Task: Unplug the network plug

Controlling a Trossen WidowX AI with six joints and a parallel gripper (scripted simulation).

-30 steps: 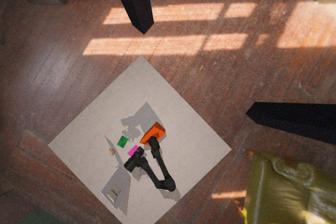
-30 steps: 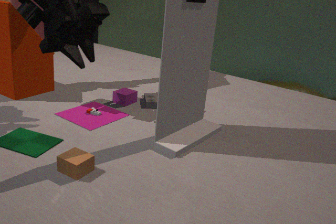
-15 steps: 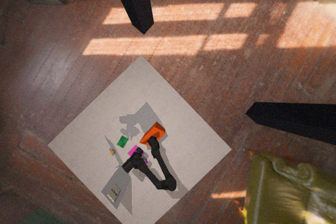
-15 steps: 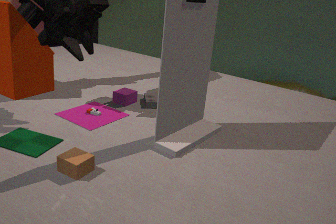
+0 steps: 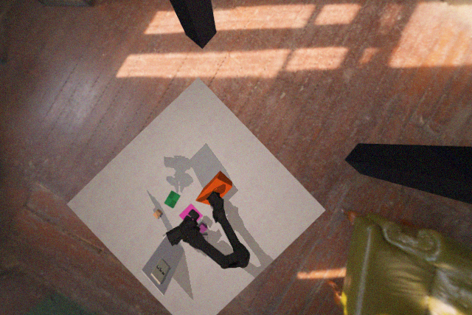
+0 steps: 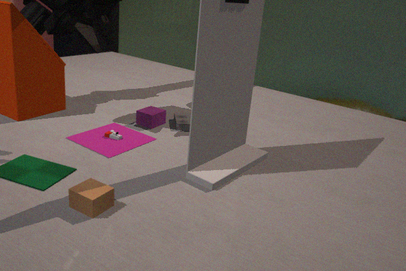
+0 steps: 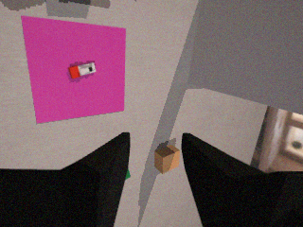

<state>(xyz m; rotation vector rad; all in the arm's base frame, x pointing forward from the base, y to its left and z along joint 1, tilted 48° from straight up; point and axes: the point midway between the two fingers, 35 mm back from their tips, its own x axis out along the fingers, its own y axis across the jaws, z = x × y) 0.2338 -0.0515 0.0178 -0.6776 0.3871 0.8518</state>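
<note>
From the top I see my arm [image 5: 237,252] bent at the elbow above the pale table [image 5: 198,113] [image 6: 229,228], on a wooden floor [image 5: 266,113]. In the exterior view the plug [image 6: 113,135] [image 7: 82,69] lies on the magenta square [image 5: 186,212] [image 6: 108,150] [image 7: 76,101], a green wall [image 6: 327,48] beyond. At the wrist, my gripper's [image 7: 156,134] fingers stand apart with nothing between them.

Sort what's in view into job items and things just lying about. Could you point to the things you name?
Job:
- plug [image 6: 114,135] [image 7: 82,70]
- upright panel [image 6: 226,74]
- magenta square [image 5: 185,213] [image 6: 85,138] [image 7: 47,95]
- hand [image 7: 155,139]

Lying about, apparently:
- tan block [image 5: 158,213] [image 6: 91,197] [image 7: 167,160]
- purple block [image 5: 203,227] [image 6: 150,117]
- green square, likely a decoy [image 5: 172,198] [image 6: 37,172] [image 7: 128,175]
</note>
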